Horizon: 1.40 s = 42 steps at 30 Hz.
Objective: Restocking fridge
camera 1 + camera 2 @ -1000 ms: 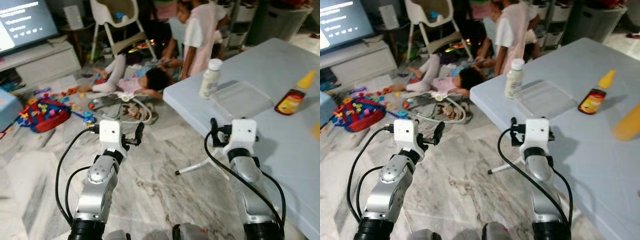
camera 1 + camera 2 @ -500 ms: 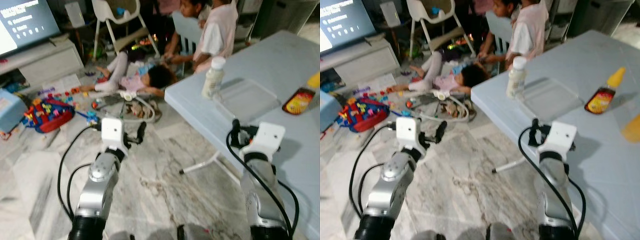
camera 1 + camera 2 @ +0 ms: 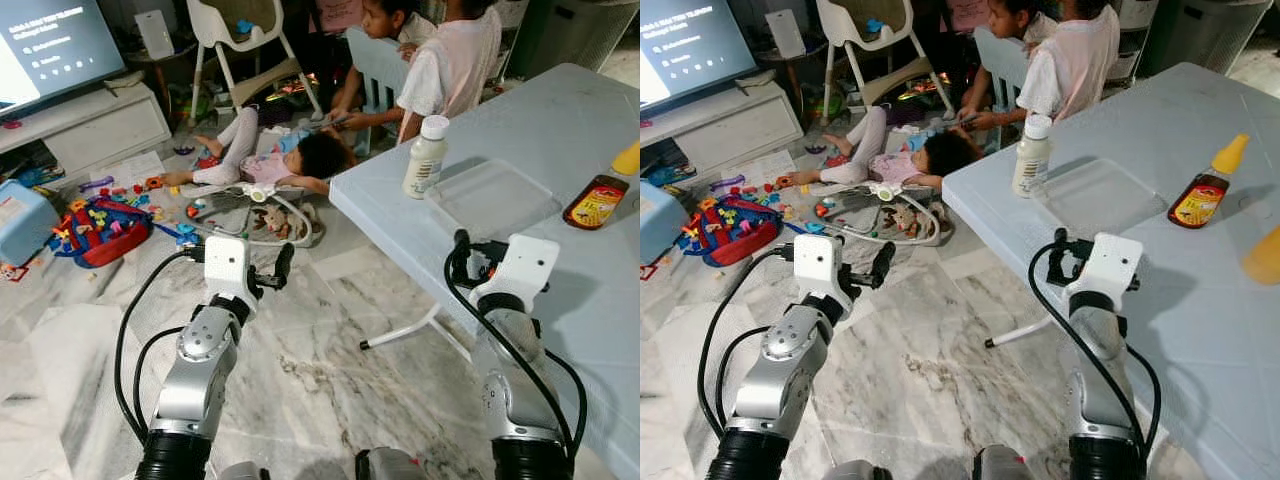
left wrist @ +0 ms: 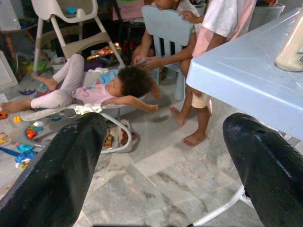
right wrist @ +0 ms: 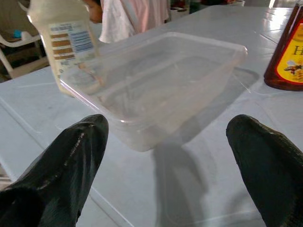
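A white bottle stands near the far left corner of the pale blue table. Beside it lies an empty clear plastic container, also seen close up. A brown sauce bottle with a yellow cap lies further right, and an orange bottle sits at the right edge. My right gripper hovers open over the table's left part, a short way before the container. My left gripper is open over the marble floor, holding nothing.
One child stands at the table's far corner and one sits on a small blue chair. Another child lies on the floor by a bouncer. Toys, a high chair and a TV stand lie beyond.
My right arm has moved to the right and forward, from the table's edge to over its top, nearer the container. The camera has shifted a little. The left arm has barely moved.
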### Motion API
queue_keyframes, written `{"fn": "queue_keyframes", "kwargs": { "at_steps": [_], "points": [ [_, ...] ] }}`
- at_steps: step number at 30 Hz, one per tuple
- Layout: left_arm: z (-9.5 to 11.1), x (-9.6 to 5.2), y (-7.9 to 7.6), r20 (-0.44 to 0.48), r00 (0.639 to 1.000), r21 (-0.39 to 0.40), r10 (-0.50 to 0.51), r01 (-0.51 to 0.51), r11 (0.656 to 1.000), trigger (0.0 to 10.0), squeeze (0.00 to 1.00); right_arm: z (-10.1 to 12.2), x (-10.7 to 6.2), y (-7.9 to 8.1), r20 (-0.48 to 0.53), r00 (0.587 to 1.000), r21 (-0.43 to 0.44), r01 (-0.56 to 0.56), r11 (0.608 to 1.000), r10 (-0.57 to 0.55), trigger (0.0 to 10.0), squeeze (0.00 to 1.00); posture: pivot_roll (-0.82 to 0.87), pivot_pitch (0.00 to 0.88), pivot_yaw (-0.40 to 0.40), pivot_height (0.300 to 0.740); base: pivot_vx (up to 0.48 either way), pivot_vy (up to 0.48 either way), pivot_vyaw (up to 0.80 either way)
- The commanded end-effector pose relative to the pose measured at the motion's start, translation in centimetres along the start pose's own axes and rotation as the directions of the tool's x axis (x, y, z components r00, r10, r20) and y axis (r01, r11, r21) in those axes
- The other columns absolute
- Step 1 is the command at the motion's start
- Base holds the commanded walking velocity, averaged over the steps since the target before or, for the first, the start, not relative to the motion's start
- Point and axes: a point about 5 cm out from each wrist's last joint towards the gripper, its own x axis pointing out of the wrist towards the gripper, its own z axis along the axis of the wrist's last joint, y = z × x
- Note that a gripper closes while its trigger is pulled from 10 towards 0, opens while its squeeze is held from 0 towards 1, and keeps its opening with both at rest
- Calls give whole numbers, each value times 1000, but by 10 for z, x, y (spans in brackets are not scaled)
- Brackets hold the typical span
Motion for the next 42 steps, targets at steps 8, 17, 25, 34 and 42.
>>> {"fn": "queue_keyframes", "kwargs": {
  "at_steps": [8, 17, 25, 34, 42],
  "points": [
    [1, -2, 2, -2, 1000, 9, -2, 2, 1000, 10000, 0, 2, 1, 2, 0, 1000, -4, -2, 1000, 2, 10000, 0, -52, 59, 69, 740, 0, 0, 0],
    [1, -2, 2, -2, 1000, 9, -2, 2, 1000, 10000, 0, 2, 1, 2, 0, 1000, -4, -2, 1000, 2, 10000, 0, -52, 59, 69, 740, 0, 0, 0],
    [1, -2, 2, -2, 1000, 9, -2, 2, 1000, 10000, 0, 2, 1, 2, 0, 1000, -4, -2, 1000, 2, 10000, 0, -52, 59, 69, 740, 0, 0, 0],
    [1, -2, 2, -2, 1000, 9, -2, 2, 1000, 10000, 0, 2, 1, 2, 0, 1000, -4, -2, 1000, 2, 10000, 0, -52, 59, 69, 740, 0, 0, 0],
    [1, -2, 2, -2, 1000, 9, -2, 2, 1000, 10000, 0, 2, 1, 2, 0, 1000, -4, -2, 1000, 2, 10000, 0, -52, 59, 69, 740, 0, 0, 0]
  ]
}}
